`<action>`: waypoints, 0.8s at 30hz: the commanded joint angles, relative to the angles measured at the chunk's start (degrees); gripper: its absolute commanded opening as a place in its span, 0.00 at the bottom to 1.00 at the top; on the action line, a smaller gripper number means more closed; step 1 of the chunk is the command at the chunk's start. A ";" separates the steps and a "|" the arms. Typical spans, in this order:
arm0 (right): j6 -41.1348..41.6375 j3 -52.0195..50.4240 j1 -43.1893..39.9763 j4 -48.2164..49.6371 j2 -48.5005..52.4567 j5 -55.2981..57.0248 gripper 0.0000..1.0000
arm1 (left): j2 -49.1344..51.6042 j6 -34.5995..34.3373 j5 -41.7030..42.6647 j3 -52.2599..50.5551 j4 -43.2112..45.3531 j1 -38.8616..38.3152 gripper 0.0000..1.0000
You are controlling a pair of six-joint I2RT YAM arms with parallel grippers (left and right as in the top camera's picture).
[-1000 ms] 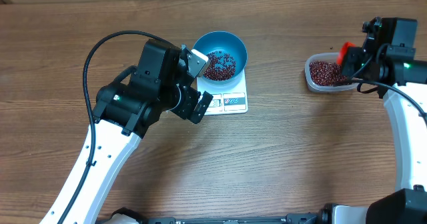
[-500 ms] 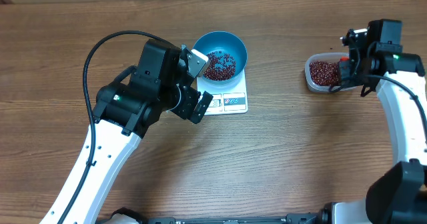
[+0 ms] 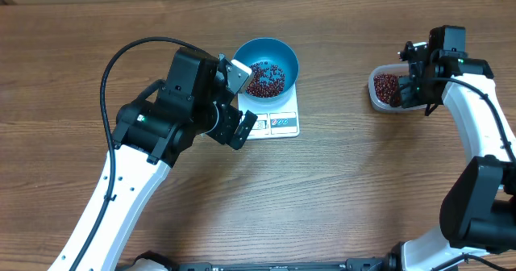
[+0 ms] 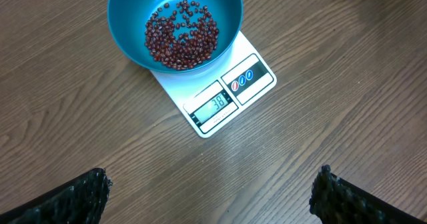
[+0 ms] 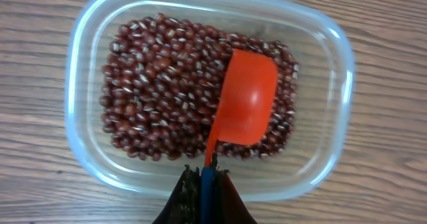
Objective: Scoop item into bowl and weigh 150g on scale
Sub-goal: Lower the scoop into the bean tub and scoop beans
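One bright-blue bowl [image 4: 127, 24] stands on one white scale [image 4: 227, 97], covering the far part of its platform, and the near edge shows one lit display beside three small oval buttons; the digits look like 38. The beans [image 4: 181, 37] lie in two places. One loose layer covers the bottom of the bowl and leaves the blue walls bare. The second heap [image 5: 160, 84] is thicker and fills the floor of one clear rounded-rectangular tub [image 5: 333, 64], which sits on the wooden table [image 3: 363, 182] well to the right of the scale. There is one orange scoop [image 5: 245, 97], with its cup resting on the beans in the right half of the tub and its thin handle running back over the near rim. Two arms are at work. The right gripper [image 5: 202, 184] is clamped tight on that handle, its two fingers pressed together around it. The left gripper [image 4: 210, 196] hangs above the table just on the near side of the scale, its two dark fingers spread as wide as they go and holding nothing, touching neither bowl nor scale.
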 commanded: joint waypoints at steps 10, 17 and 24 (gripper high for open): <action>-3.26 0.20 -4.68 -1.90 0.96 -21.33 0.04 | 0.35 -0.61 0.79 0.44 0.07 -0.07 1.00; -4.66 0.07 -10.23 -3.13 0.98 -30.08 0.04 | 0.35 -0.59 0.79 0.44 0.07 -0.07 1.00; -4.59 -2.54 -11.06 -1.33 1.22 -30.25 0.04 | 0.35 -0.61 0.79 0.44 0.07 -0.07 1.00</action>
